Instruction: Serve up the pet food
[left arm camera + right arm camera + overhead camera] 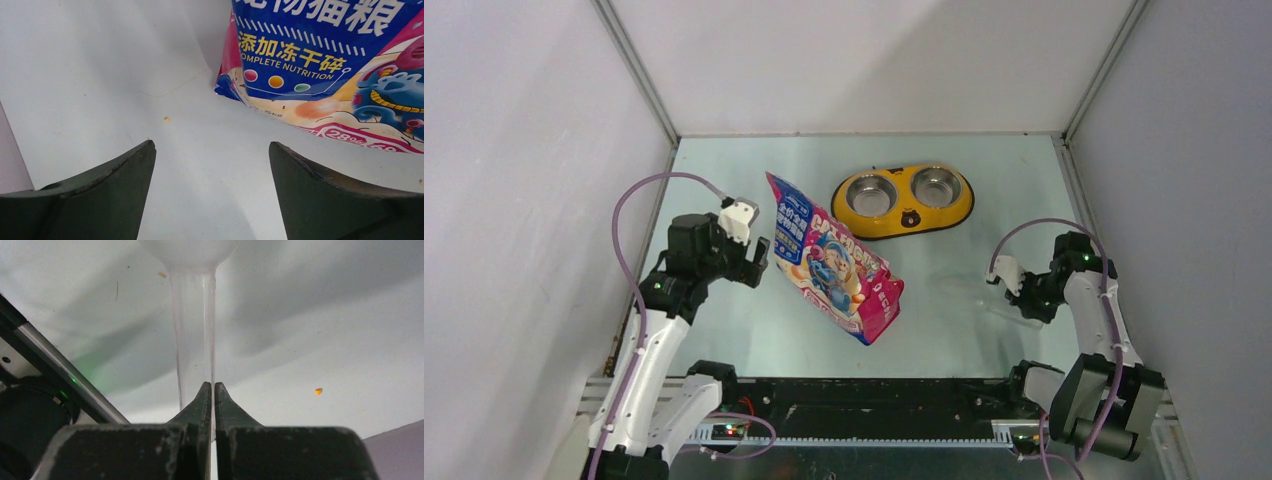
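Resting on the counter (754,340), the glossy cat food bag (834,260) is judged soft, slippery, best pinched at an edge; left gripper (212,145) is spread open, right gripper (213,387) shut above clear scoop (194,330).

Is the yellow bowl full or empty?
Empty: both steel cups in the yellow bowl show bare shiny metal, nothing inside.

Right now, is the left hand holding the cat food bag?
No, the left hand stands wide open above the table, and the cat food bag lies ahead of it, untouched.
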`<state>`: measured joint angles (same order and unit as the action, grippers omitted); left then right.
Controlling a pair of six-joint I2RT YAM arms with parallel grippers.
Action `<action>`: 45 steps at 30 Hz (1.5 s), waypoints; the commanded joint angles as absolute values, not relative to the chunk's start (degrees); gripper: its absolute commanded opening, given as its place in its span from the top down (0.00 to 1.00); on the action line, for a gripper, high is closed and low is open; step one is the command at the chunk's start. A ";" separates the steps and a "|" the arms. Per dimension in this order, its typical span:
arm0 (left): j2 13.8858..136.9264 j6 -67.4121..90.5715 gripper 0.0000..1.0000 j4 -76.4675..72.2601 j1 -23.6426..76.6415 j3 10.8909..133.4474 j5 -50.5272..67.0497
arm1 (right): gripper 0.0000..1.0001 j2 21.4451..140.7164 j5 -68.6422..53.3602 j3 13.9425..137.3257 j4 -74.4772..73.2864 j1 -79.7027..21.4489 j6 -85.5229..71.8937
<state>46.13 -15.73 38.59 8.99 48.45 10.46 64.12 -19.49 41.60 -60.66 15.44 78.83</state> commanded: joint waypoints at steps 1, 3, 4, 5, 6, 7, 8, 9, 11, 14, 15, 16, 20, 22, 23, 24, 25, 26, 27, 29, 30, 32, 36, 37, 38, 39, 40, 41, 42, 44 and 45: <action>45.19 -11.63 0.10 34.15 7.89 47.23 11.82 | 1.00 63.31 -21.66 40.29 -56.61 15.57 71.14; 44.66 -11.30 0.10 34.25 7.85 46.98 12.36 | 0.99 64.26 -21.77 39.84 -54.70 15.29 69.26; 44.57 -11.22 0.10 34.51 7.84 47.06 12.52 | 0.97 64.69 -21.70 39.70 -54.29 15.07 68.73; 44.39 -11.19 0.10 34.75 7.83 47.21 12.54 | 0.96 65.59 -21.62 39.48 -53.43 14.92 67.74; 44.30 -11.21 0.10 35.16 7.82 47.44 12.45 | 0.94 66.06 -21.44 39.43 -53.08 14.58 67.36; 44.12 -11.28 0.10 35.38 7.82 47.63 12.38 | 0.94 67.01 -21.36 39.39 -52.40 14.41 66.81; 44.08 -11.37 0.10 35.63 7.82 47.88 12.37 | 0.92 67.86 -21.05 39.38 -52.04 13.95 66.54; 43.91 -11.44 0.10 35.83 7.87 47.98 12.51 | 0.91 68.12 -20.85 39.38 -51.46 13.70 66.12; 43.95 -12.29 0.10 36.39 7.89 48.43 13.22 | 0.80 68.39 -20.11 39.42 -50.95 12.55 65.92; 44.74 -14.00 0.10 39.23 7.83 50.96 14.67 | 0.59 66.64 -21.30 42.21 -54.01 11.77 65.80; 45.11 -15.21 0.10 40.18 7.85 51.80 14.94 | 0.57 65.88 -22.51 43.34 -56.24 11.33 65.29; 45.14 -15.82 0.10 41.99 7.88 53.69 15.20 | 0.52 64.37 -23.38 45.95 -57.34 11.03 63.85; 44.76 -17.75 0.05 48.58 7.82 60.22 15.90 | 0.43 61.92 -30.85 57.15 -63.24 7.97 54.01; 45.23 -17.79 0.03 51.54 7.83 63.57 17.37 | 0.41 62.60 -33.46 62.93 -63.83 3.97 47.05; 45.42 -17.30 0.02 52.90 7.87 64.57 18.91 | 0.40 63.75 -34.40 66.62 -63.43 0.16 44.49; 46.27 -17.00 0.01 53.43 7.88 66.72 19.83 | 0.39 64.44 -34.87 68.47 -61.91 -1.85 39.77; 46.82 -16.23 0.01 54.40 7.89 68.98 22.23 | 0.37 66.12 -35.99 72.27 -60.97 -4.90 37.16; 48.29 -15.80 0.01 54.80 7.91 70.30 23.86 | 0.36 66.99 -36.76 73.97 -58.18 -7.11 31.50; 49.02 -14.96 0.02 55.36 7.91 72.73 27.17 | 0.34 68.98 -38.76 77.71 -56.55 -7.91 25.89; 51.19 -13.08 0.04 54.66 7.91 75.79 32.04 | 0.33 72.69 -42.62 83.65 -52.07 -9.41 16.87; 52.09 -11.68 0.04 53.74 7.91 76.43 33.46 | 0.33 74.18 -44.87 85.46 -49.14 -10.29 14.10; 52.96 -9.29 0.04 49.85 8.32 77.63 36.64 | 0.33 78.49 -46.27 90.95 -45.53 -12.48 6.66; 56.36 -6.11 0.04 44.69 10.86 81.01 38.43 | 0.35 86.32 -45.88 100.37 -41.12 -17.77 -4.26; 57.27 -5.56 0.04 44.37 12.25 82.68 38.29 | 0.35 88.29 -45.22 102.06 -40.29 -18.73 -7.42; 58.99 -3.70 0.06 44.36 12.94 83.70 37.21 | 0.34 89.62 -40.59 102.62 -38.73 -20.88 -9.20; 60.78 -1.98 0.07 44.20 14.15 85.77 35.88 | 0.32 90.20 -38.01 103.22 -37.30 -22.08 -11.59; 61.55 3.06 0.09 43.92 14.50 86.74 32.11 | 0.32 91.26 -35.34 103.47 -36.67 -24.09 -12.21; 62.89 6.10 0.10 43.96 14.77 88.39 30.16 | 0.31 91.86 -34.94 104.09 -35.84 -25.05 -13.09; 63.35 10.91 0.10 44.39 14.81 88.98 26.08 | 0.30 93.17 -35.04 105.01 -35.63 -26.81 -13.40; 63.29 13.88 0.10 45.69 14.85 88.99 21.77 | 0.31 94.93 -36.26 106.30 -36.04 -29.07 -13.29; 62.12 13.66 0.10 45.87 14.79 87.00 21.56 | 0.31 95.32 -36.81 106.32 -36.41 -30.18 -11.91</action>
<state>63.75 3.42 46.26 14.70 87.02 29.47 93.56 -37.69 102.45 -39.59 -26.09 -7.94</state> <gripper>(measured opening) 0.898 0.693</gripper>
